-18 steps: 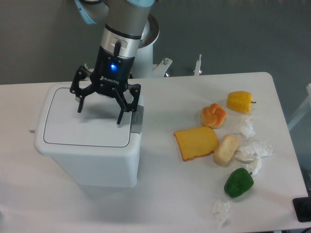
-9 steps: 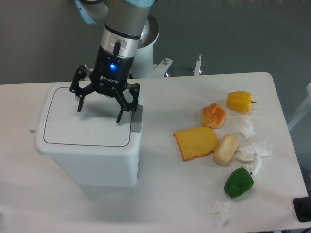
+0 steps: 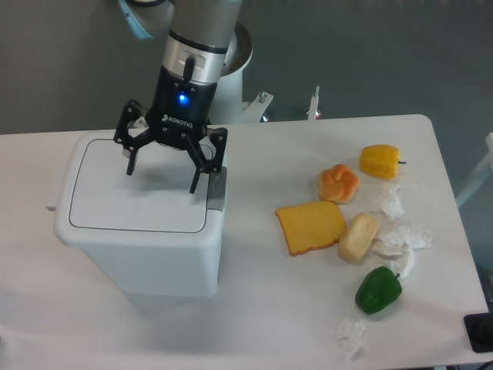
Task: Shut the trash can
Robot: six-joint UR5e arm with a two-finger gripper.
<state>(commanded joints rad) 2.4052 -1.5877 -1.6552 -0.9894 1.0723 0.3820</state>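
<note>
Lifting slightly since a moment ago, the gripper (image 3: 162,175) hangs with jaws spread wide and empty above the trash can (image 3: 139,223) at the table's (image 3: 262,308) left side; its lid (image 3: 137,186) lies flat, so closing looks done, the arm likely withdrawing.

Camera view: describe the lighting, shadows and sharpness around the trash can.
Camera view: soft, even overhead light; the gripper casts a faint shadow on the flat lid of the trash can; a pale shadow lies on the table at the can's base; no harsh glare; the gripper's lettering is slightly soft, the edges otherwise sharp.
</note>
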